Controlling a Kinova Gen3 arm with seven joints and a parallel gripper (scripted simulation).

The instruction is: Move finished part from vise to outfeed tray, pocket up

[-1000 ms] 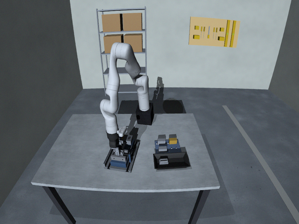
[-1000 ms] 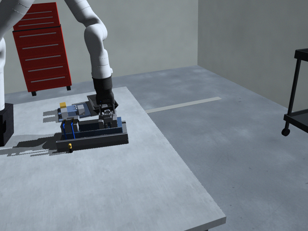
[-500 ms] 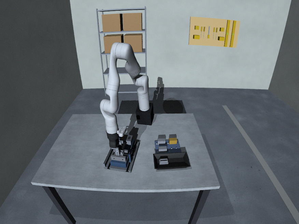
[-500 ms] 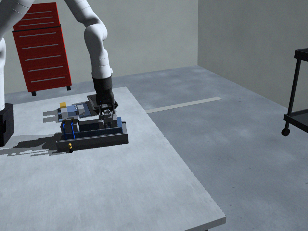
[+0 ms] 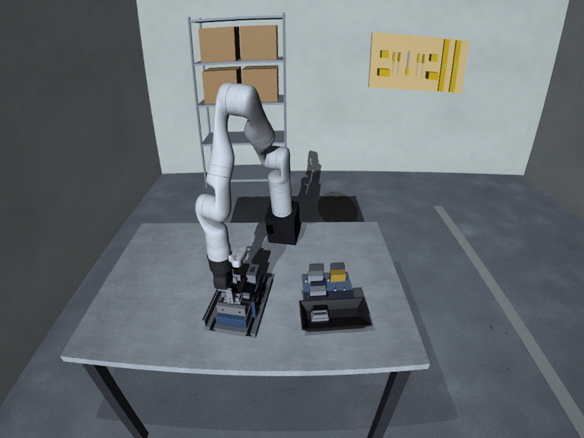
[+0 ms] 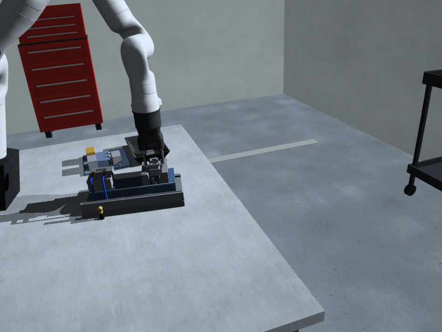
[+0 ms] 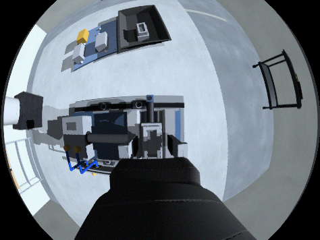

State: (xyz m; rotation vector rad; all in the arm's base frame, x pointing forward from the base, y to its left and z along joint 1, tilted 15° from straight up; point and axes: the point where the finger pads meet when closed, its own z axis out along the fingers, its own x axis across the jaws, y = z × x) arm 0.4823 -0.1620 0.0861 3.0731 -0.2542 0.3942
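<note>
The finished part (image 7: 152, 136) (image 6: 154, 163) is a small grey block with a pocket on top, standing in the vise (image 5: 233, 318) (image 6: 139, 191) (image 7: 108, 125) on the table's left half. My gripper (image 7: 152, 142) (image 6: 153, 159) (image 5: 229, 291) points straight down over it. Its two fingers stand wide, one on each side of the part, with a gap showing on both sides, so it is open. The black outfeed tray (image 5: 358, 306) (image 7: 158, 19) stands to the right of the vise, and a grey part (image 5: 319, 315) (image 7: 142, 30) lies on its floor.
A blue pallet (image 5: 345, 286) behind the tray carries grey blocks and a yellow block (image 5: 337, 273) (image 7: 83, 36). The arm's black base (image 5: 282, 226) stands at the table's back edge. A red tool cabinet (image 6: 60, 78) and a black cart (image 6: 426, 142) stand off the table.
</note>
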